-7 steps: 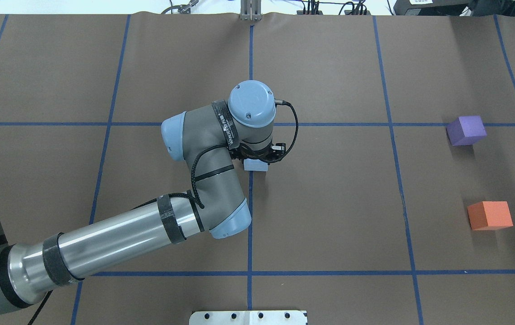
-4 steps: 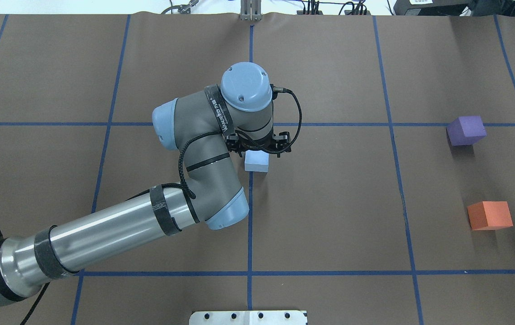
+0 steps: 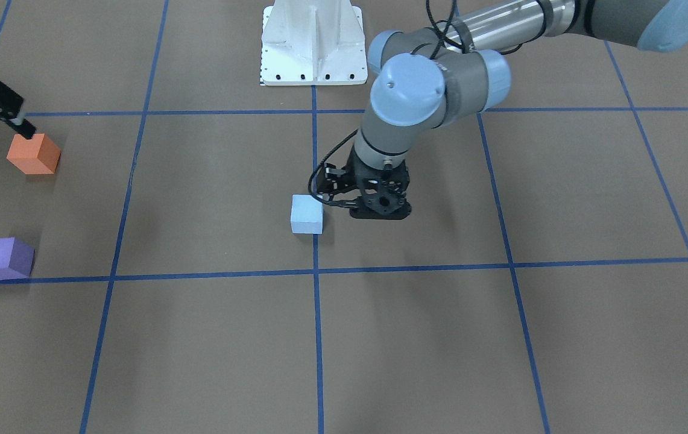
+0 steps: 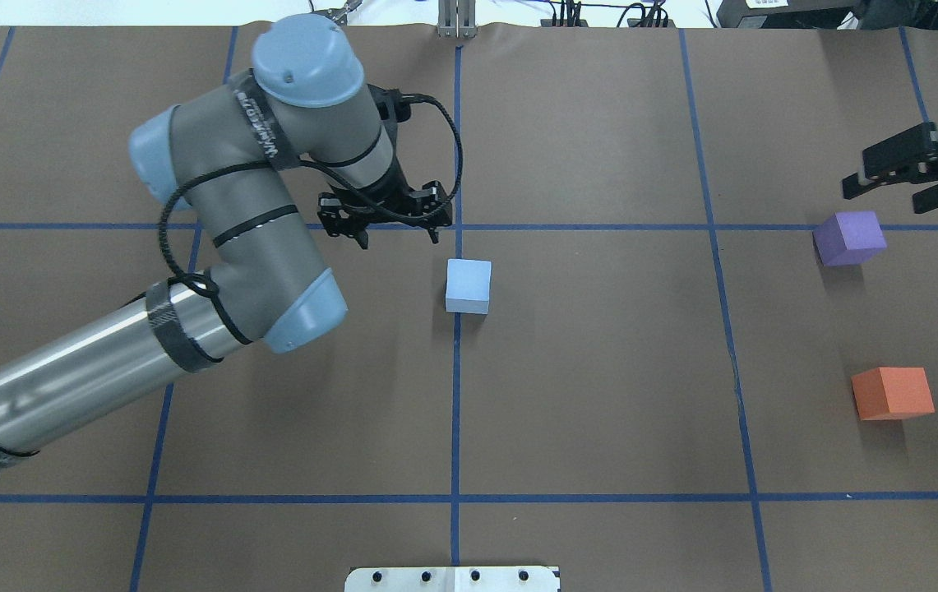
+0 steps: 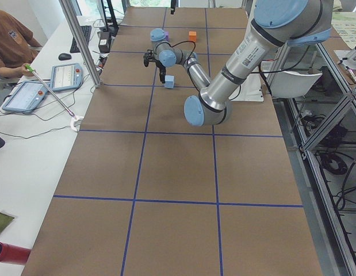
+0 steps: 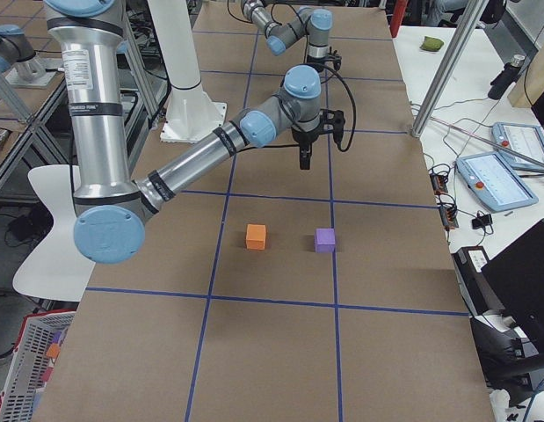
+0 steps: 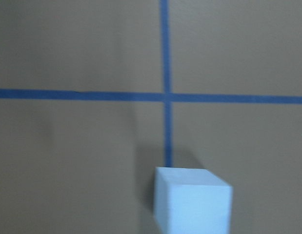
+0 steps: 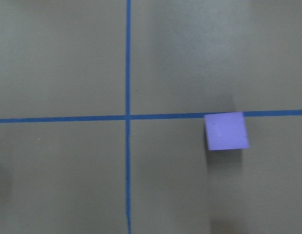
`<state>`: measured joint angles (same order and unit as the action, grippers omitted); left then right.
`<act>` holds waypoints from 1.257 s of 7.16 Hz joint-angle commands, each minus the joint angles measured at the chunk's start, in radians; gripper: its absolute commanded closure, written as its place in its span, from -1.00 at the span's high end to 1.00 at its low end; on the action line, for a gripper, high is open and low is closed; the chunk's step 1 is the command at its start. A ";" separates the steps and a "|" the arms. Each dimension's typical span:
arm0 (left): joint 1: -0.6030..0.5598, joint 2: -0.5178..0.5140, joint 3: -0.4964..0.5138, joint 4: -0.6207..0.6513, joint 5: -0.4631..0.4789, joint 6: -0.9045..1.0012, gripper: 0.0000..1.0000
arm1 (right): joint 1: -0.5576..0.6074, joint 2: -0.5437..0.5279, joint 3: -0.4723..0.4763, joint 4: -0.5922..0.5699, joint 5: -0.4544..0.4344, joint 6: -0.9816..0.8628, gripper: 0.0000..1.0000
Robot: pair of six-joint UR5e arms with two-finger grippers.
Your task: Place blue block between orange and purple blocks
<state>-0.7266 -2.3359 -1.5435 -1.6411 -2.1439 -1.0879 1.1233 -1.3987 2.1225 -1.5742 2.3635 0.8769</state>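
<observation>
Seeing blue block (image 4: 468, 285) loose on the middle tape line (image 4: 455, 395), well apart from purple block (image 4: 849, 238) and orange block (image 4: 892, 392). Noting left gripper (image 4: 399, 237) near it, fingers spread, empty; right gripper (image 4: 900, 177) near purple block, likewise spread and empty.

Three blocks (image 4: 468, 285) (image 4: 849, 238) (image 4: 892, 393), two hands (image 4: 399, 239) (image 4: 888, 187)

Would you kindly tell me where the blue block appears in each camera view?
Front-facing: the blue block is at the centre.
Overhead: block at the centre.
Exterior left: block far up the table, upper middle.
Exterior right: I cannot make it out.
Left wrist: block at the bottom edge, right of centre.
Right wrist: not in it.
Shared landmark: the blue tape line under it.
</observation>
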 commanded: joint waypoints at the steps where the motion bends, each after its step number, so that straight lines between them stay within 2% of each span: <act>1: -0.098 0.192 -0.117 0.006 -0.013 0.162 1.00 | -0.238 0.439 -0.010 -0.457 -0.205 0.105 1.00; 2: -0.144 0.273 -0.171 0.007 -0.014 0.230 1.00 | -0.387 0.577 -0.066 -0.542 -0.359 0.141 1.00; 4: -0.261 0.401 -0.231 0.007 -0.083 0.366 1.00 | -0.491 0.639 -0.256 -0.354 -0.382 0.233 1.00; 5: -0.307 0.450 -0.250 0.007 -0.085 0.429 1.00 | -0.546 0.635 -0.321 -0.287 -0.451 0.238 1.00; 6: -0.339 0.478 -0.245 0.007 -0.085 0.501 1.00 | -0.568 0.635 -0.405 -0.161 -0.495 0.263 1.00; 7: -0.361 0.487 -0.239 0.007 -0.085 0.544 1.00 | -0.591 0.641 -0.506 -0.039 -0.501 0.351 1.00; 8: -0.369 0.497 -0.237 0.007 -0.083 0.551 1.00 | -0.596 0.659 -0.577 0.018 -0.503 0.361 1.00; 9: -0.370 0.497 -0.236 0.007 -0.083 0.553 1.00 | -0.597 0.661 -0.610 0.019 -0.506 0.350 1.00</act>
<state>-1.0896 -1.8444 -1.7815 -1.6337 -2.2277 -0.5457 0.5324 -0.7451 1.5712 -1.5897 1.8632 1.2223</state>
